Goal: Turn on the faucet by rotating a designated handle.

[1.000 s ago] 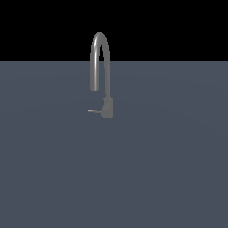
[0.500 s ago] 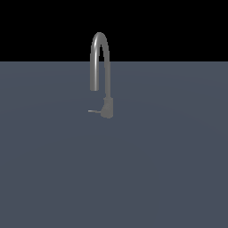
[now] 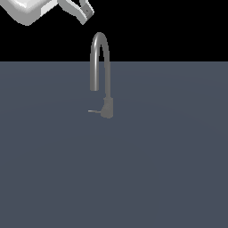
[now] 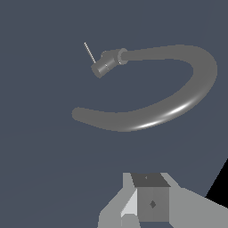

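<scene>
The grey faucet (image 3: 104, 73) stands upright on the dark grey surface (image 3: 169, 169), its arched spout curving toward the exterior view's left. The handle (image 3: 94, 111), a thin rod, sticks out of the short base toward that same side. High above, at the exterior view's upper left, hangs my gripper (image 3: 84, 10), well apart from the faucet. The wrist view looks down on the faucet (image 4: 178, 104), the handle (image 4: 89, 52) and the gripper (image 4: 150, 200). Its fingers show as one block with no gap and hold nothing.
The white arm (image 3: 31, 10) reaches in from the exterior view's top left corner. Only the faucet stands on the flat surface, against a black background behind it.
The arm and gripper now show at the exterior view's top left, where nothing showed before. Faucet and handle have not moved.
</scene>
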Robot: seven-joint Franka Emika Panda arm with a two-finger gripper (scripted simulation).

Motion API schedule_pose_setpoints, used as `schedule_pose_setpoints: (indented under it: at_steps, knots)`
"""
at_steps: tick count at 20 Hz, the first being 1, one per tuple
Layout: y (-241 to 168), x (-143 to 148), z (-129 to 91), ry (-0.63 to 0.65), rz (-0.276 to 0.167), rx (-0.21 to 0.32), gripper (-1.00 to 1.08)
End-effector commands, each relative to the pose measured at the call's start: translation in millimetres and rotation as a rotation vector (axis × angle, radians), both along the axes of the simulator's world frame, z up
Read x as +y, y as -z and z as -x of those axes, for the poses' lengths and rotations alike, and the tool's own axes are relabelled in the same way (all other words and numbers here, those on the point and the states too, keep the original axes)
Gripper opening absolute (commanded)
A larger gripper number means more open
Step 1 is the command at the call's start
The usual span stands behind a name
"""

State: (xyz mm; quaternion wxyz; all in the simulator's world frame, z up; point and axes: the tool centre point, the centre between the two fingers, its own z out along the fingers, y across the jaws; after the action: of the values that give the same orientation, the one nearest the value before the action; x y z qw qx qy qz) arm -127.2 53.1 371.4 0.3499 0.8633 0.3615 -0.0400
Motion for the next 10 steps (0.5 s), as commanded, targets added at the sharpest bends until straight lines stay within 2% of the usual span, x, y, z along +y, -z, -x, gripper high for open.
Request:
schedule_pose_setpoints:
  at_steps: [1,10]
  knots:
    - [9.9,5.9,-7.1,-0.060,0.052,0.003,-1.00]
    - [43.8,22.4,-27.1,-0.243,0.216,0.011,-1.00]
